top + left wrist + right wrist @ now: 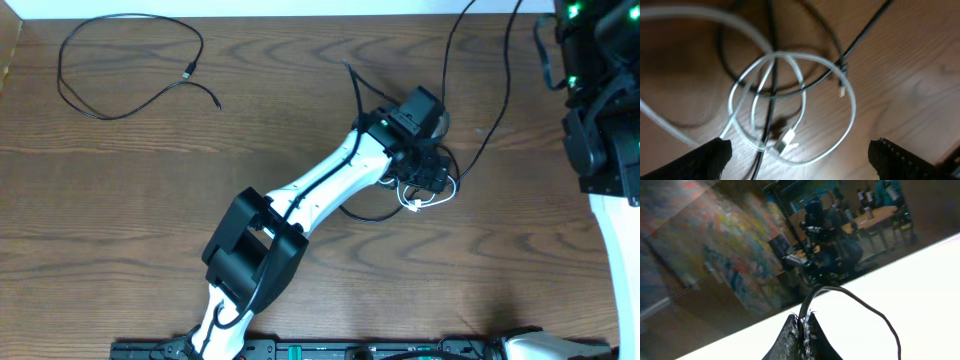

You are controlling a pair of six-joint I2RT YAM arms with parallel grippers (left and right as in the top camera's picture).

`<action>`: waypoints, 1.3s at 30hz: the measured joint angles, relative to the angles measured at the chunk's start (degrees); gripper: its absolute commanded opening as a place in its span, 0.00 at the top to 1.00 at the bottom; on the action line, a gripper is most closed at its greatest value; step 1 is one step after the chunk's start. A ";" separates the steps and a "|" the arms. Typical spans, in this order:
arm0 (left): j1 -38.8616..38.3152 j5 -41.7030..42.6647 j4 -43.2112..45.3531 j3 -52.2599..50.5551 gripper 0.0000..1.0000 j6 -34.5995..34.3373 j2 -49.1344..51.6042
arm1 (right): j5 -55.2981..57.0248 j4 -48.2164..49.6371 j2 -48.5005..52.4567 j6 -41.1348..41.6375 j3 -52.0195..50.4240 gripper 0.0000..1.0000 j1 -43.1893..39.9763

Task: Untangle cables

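Note:
A white cable [805, 105] lies coiled in loops on the wood table, its plug [785, 141] near the middle, with thin black cables [771, 60] crossing through the loops. In the overhead view this tangle [432, 197] sits mid-table. My left gripper [800, 162] is open and hovers just above the tangle, with a finger on either side of the white loop and nothing held. My right gripper [804, 325] is shut on a black cable [860, 302] and is raised, facing away from the table. Two black strands [452, 50] run up from the tangle toward the top edge.
A separate black cable [130, 70] lies in a loose loop at the far left of the table. The right arm [600, 110] stands at the right edge. The left arm [320, 190] stretches diagonally across the middle.

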 measured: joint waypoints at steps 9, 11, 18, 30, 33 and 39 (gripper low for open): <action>-7.17 -6.75 2.19 0.00 0.06 9.88 1.44 | -0.07 -1.57 0.00 0.02 0.00 0.99 -2.73; -7.89 -8.33 2.21 0.00 0.06 10.58 2.36 | -0.22 -1.90 0.00 0.00 0.00 0.99 -3.56; -8.02 -12.35 2.34 0.00 0.32 11.72 6.49 | -1.55 -2.01 0.00 0.02 0.00 0.99 -4.15; -7.85 -13.92 2.34 0.00 0.92 11.82 6.95 | -1.62 -3.50 0.00 0.02 0.00 0.99 -4.15; -7.50 -13.73 2.08 0.00 0.92 11.47 6.88 | -1.60 -5.75 -0.04 0.02 0.00 0.99 -4.22; -3.26 -12.68 1.11 -0.74 0.93 6.43 -2.38 | -1.57 -7.08 -0.09 0.02 0.00 0.99 -8.52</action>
